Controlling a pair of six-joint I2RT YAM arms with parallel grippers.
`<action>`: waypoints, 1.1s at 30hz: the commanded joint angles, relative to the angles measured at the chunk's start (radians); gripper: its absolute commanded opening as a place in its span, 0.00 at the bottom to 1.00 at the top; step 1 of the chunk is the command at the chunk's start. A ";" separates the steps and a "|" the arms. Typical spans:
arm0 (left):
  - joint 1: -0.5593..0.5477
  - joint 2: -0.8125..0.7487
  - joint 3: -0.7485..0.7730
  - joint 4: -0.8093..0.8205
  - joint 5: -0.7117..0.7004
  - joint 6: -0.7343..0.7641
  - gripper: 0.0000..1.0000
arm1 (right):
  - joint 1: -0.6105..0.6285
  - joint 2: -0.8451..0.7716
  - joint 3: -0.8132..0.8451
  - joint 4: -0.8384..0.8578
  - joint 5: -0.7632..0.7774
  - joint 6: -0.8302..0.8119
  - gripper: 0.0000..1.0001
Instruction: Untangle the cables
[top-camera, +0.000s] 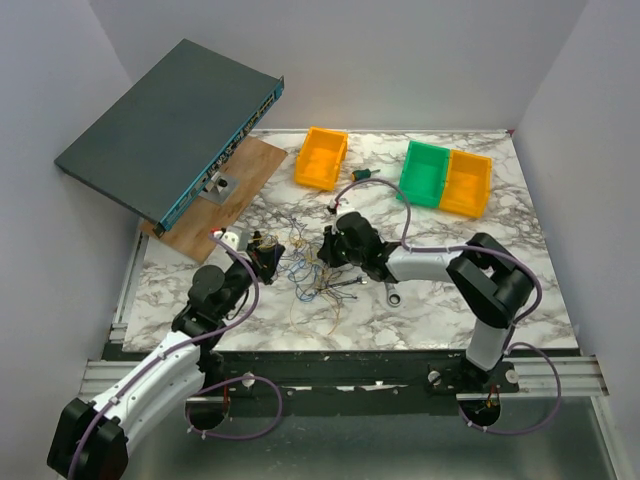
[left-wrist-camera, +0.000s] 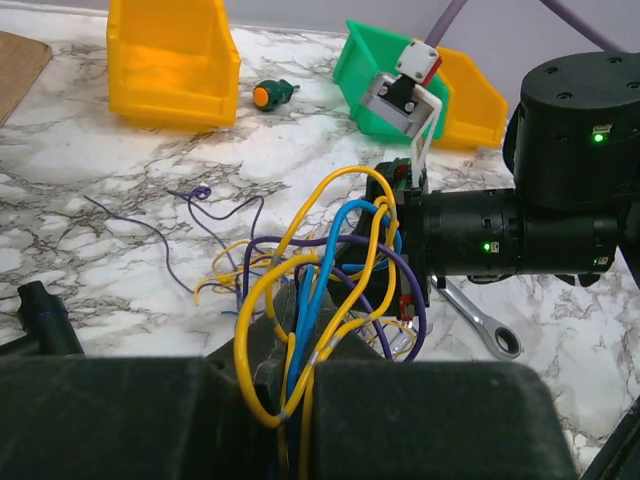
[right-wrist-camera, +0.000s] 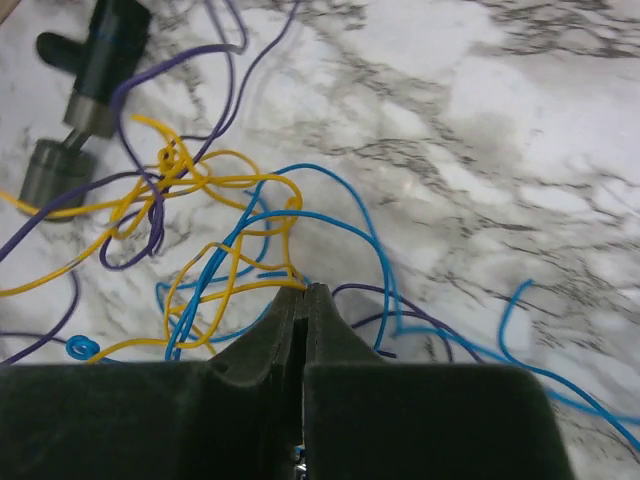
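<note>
The cables (top-camera: 310, 278) are a loose tangle of thin blue, yellow and purple wires on the marble table, between my two grippers. My left gripper (top-camera: 270, 255) is shut on a bundle of yellow and blue wires (left-wrist-camera: 330, 260), which run up between its jaws (left-wrist-camera: 295, 345). My right gripper (top-camera: 328, 245) faces it from the right and also shows in the left wrist view (left-wrist-camera: 390, 230). Its jaws (right-wrist-camera: 303, 293) are shut, with a yellow wire (right-wrist-camera: 230, 240) ending at their tips. More blue and purple wires lie slack on the table around it.
A silver wrench (top-camera: 393, 293) lies just right of the tangle, under the right arm. A black tool (right-wrist-camera: 90, 90) lies by the wires. Two orange bins (top-camera: 321, 158) (top-camera: 466, 183), a green bin (top-camera: 427, 172) and a small green-orange screwdriver are at the back. A grey box (top-camera: 170, 130) rests on a wooden board (top-camera: 235, 185) at back left.
</note>
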 joint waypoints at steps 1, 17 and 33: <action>0.004 -0.056 -0.011 -0.077 -0.128 -0.008 0.00 | -0.015 -0.079 -0.019 -0.103 0.378 0.061 0.01; 0.018 -0.224 0.111 -0.523 -0.579 -0.272 0.00 | -0.592 -0.736 -0.240 -0.488 0.675 0.357 0.01; 0.124 -0.171 0.485 -0.751 -0.648 -0.168 0.00 | -0.684 -0.841 -0.116 -0.707 0.865 0.530 0.01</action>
